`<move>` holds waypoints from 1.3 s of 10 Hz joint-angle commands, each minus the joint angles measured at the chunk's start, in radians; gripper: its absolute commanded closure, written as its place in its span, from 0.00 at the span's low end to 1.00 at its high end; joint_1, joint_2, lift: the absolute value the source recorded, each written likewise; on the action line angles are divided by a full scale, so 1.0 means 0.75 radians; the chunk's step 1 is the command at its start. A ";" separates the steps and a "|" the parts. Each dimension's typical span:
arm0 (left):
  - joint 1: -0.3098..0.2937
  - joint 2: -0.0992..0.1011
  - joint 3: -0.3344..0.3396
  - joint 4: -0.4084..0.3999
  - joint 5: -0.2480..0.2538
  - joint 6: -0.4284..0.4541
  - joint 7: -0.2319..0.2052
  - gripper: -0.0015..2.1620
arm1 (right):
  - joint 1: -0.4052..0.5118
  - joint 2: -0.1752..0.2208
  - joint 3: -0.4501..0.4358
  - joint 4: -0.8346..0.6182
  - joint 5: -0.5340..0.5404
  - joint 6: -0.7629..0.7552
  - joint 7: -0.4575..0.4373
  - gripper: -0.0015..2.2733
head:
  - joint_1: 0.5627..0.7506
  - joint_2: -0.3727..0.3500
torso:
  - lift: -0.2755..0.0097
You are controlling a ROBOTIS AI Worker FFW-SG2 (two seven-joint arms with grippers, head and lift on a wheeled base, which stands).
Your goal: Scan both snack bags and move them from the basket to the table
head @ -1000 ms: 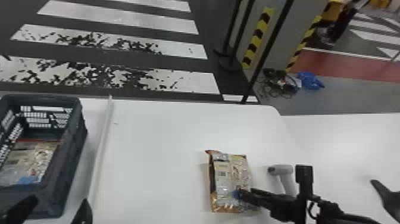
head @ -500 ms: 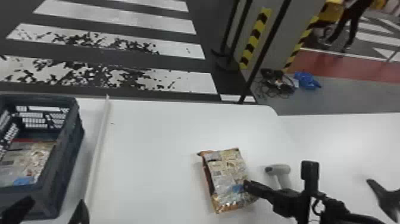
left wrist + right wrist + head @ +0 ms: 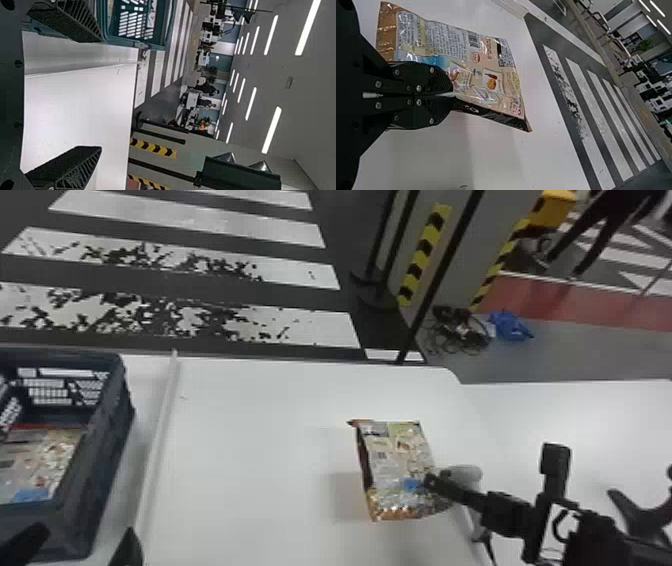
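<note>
The basket (image 3: pixel 107 450) is sitting on the table (image 3: pixel 250 440), and the edge of the head view is cutting off its left part. The second bag (image 3: pixel 42 462) is lying inside the basket. Its left end is getting cut off too, and the basket's near wall may be hiding its bottom.

The first bag (image 3: pixel 392 457) is showing well to the right of the basket, over the table. The right claw (image 3: pixel 427 481) is pinching it by the edge on the side away from the basket. In the right wrist view, the two fingers (image 3: pixel 431 79) are squeezing close together, and they are covering up the bit of bag they are gripping. A shadow is falling on the table on the basket's side of the first bag, but it is hard to tell if the bag is touching down.

The left claw (image 3: pixel 80 539) is waiting at the basket's near right corner. Its fingers are spreading wide apart and holding nothing. The bottom edge is cutting them off, so it is hard to see if they are touching the basket.

Farther from the basket than the first bag, a gray scanner (image 3: pixel 462 475) is peeking out, with the right claw's arm hiding part of it.
</note>
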 commanded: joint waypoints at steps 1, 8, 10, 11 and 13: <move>-0.001 -0.001 -0.013 0.003 -0.013 -0.004 0.003 0.01 | -0.065 0.006 -0.097 -0.034 -0.046 0.111 -0.007 0.99 | 0.70 0.08 | 0.62; 0.015 0.013 -0.013 -0.009 -0.013 -0.020 -0.003 0.01 | -0.423 -0.135 -0.255 0.287 0.081 0.045 -0.204 0.99 | 0.70 0.03 | 0.62; 0.015 0.013 -0.013 -0.009 -0.013 -0.020 -0.003 0.01 | -0.447 -0.156 -0.271 0.410 0.118 -0.061 -0.351 0.99 | 0.70 0.03 | 0.62; 0.015 0.013 -0.013 -0.007 -0.013 -0.024 -0.003 0.01 | -0.447 -0.162 -0.271 0.469 0.120 -0.155 -0.443 0.99 | 0.70 0.03 | 0.62; 0.013 0.011 -0.013 -0.007 -0.013 -0.020 -0.003 0.01 | -0.456 -0.176 -0.271 0.588 0.124 -0.323 -0.631 0.99 | 0.70 0.03 | 0.62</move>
